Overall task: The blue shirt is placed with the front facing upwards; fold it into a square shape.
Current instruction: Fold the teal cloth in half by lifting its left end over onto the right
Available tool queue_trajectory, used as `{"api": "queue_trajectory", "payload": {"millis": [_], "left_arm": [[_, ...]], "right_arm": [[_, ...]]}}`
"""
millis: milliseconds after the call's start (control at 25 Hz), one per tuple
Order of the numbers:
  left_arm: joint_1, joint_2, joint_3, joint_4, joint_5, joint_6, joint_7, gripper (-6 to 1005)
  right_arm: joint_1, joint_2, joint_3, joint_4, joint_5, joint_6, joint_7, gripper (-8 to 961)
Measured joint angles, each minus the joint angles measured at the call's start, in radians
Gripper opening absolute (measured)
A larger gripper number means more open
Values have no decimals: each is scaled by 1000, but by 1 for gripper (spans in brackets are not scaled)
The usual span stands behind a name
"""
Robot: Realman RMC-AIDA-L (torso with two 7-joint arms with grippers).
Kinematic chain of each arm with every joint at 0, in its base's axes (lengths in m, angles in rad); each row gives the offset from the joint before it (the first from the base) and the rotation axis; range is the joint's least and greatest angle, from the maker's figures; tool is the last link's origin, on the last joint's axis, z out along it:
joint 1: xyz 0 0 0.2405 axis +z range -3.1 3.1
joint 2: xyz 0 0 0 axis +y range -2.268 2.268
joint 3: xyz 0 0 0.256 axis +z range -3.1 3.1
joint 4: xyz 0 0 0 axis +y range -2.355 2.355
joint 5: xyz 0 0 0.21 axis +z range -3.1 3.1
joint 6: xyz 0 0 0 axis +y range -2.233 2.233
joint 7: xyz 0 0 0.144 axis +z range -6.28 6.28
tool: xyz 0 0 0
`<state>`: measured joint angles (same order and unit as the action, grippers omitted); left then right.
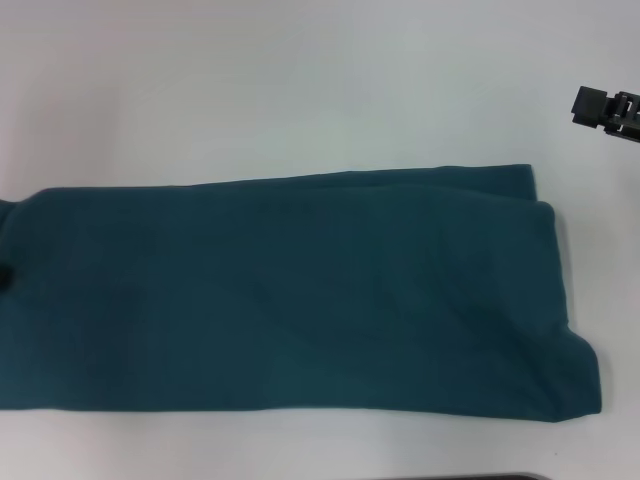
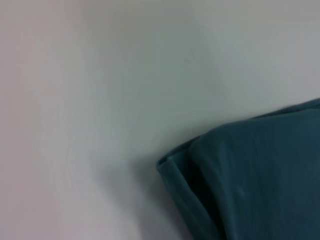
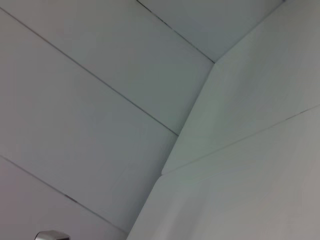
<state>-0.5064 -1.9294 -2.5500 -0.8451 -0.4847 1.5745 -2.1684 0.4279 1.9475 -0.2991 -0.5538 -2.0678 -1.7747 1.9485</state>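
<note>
Lying on the white table, the blue shirt is a long folded band, plain side up, w/ nothing on it. Right gripper is off past its right end; can't tell jaw state. Left wrist cam shows layered corner; left gripper unseen.

No text, label, brand or number is showing anywhere. The blue shirt is lying folded with only plain teal cloth facing up, and the white bench is carrying no markings.
</note>
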Motion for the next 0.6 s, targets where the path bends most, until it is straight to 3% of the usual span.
{"api": "queue_trajectory", "payload": {"millis": [240, 600], "left_arm": [[0, 25, 5, 0, 0, 12, 2, 16], [0, 96, -3, 6, 0, 36, 2, 17]], "right_arm": [[0, 5, 0, 0, 0, 4, -2, 607], [7, 11, -1, 4, 0, 13, -3, 606]]}}
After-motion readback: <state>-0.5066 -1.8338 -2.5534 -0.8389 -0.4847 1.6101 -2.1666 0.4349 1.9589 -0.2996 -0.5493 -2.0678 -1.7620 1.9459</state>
